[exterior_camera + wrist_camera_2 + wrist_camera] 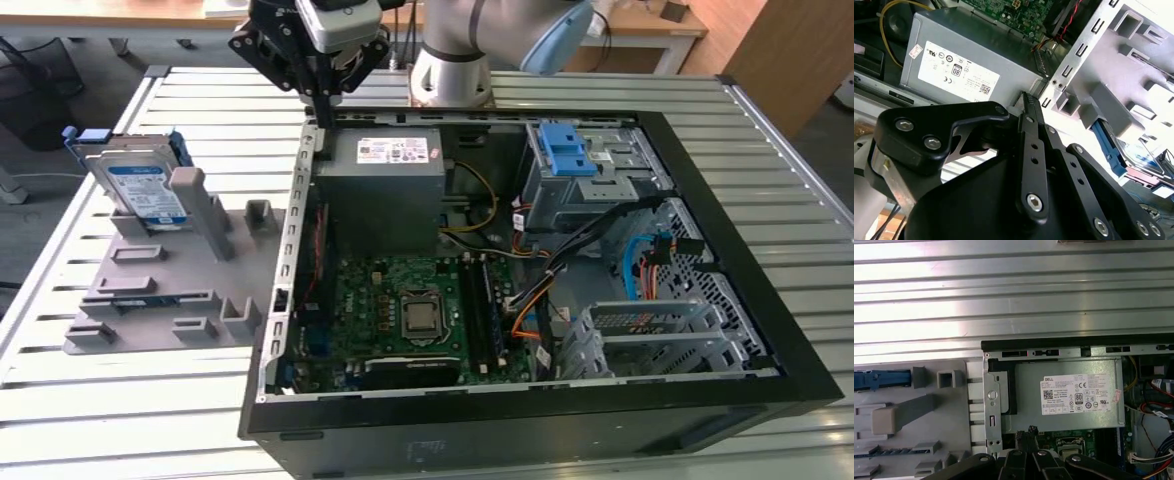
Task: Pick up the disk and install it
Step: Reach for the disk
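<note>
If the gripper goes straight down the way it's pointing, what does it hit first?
Probably the grey power supply box, at its corner beside the case's side wall. The gripper points down there; depth is unclear, so it might catch the wall's edge instead.

Disk (140,190) of glossy silver metal in blue plastic frame; ribbed tabletop (134,420) shiny metal; gripper (320,118) matt black
</note>
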Controlling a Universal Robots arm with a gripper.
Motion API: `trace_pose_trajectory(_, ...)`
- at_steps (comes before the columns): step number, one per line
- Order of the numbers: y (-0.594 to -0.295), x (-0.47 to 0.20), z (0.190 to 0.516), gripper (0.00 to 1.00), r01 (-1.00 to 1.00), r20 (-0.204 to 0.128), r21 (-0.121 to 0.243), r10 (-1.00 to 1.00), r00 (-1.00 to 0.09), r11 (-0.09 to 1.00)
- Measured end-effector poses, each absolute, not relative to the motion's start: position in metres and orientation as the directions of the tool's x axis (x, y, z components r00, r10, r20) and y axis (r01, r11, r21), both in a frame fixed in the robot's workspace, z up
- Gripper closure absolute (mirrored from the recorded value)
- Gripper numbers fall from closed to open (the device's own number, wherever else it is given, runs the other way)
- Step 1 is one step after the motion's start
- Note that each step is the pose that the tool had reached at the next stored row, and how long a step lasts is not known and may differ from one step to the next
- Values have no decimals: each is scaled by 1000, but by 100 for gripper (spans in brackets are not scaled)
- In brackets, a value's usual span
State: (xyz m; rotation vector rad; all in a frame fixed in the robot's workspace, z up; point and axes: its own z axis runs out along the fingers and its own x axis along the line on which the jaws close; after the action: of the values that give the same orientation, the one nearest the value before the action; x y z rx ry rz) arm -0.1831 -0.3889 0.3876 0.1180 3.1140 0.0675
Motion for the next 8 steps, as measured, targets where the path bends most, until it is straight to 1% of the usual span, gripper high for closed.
trace_pose_trajectory(8, -388, -187, 388, 89, 75, -23, 44, 76, -997, 996)
